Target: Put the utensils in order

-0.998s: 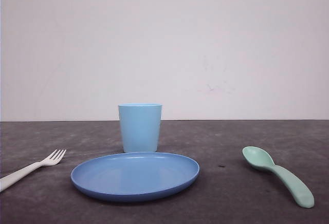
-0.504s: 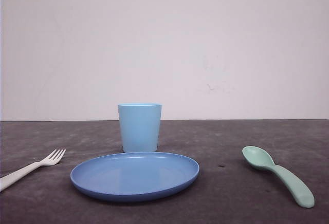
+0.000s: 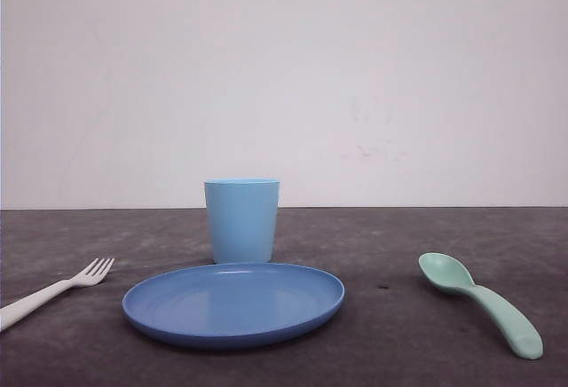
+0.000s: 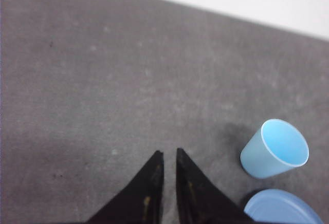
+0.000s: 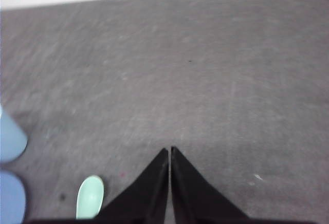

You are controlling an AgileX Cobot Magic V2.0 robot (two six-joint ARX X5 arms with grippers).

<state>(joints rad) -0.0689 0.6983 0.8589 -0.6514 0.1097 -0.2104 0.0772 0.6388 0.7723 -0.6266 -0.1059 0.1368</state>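
Two utensils lie untouched on the table, one on each side of the blue plate (image 3: pixel 232 303). The white fork (image 3: pixel 55 290) rests to the left, tines pointing far and toward the plate, its handle running off the near-left edge of the front view. The mint-green spoon (image 3: pixel 480 301) rests to the right, bowl up and far, its thick handle angled near and right. A light blue cup (image 3: pixel 241 220) stands upright just behind the plate.

Neither arm has begun a pick. The left gripper (image 4: pixel 167 154) hangs above bare table with its fingers almost together and nothing between them; the cup and a sliver of plate sit off to one side. The right gripper (image 5: pixel 169 152) is pressed closed and empty, with the spoon's bowl (image 5: pixel 90 197) a little way from its tips.

The step in hand looks like the first reach. To do it well, each gripper should spread before coming down, line its fingers across the handle rather than along it, and take the spoon at the thick handle, where there is more to hold. The fork is thin and flat, so a low, square approach matters.

The table (image 3: pixel 399 245) is dark grey, matte and faintly speckled; a plain pale wall (image 3: pixel 284 76) closes the far side
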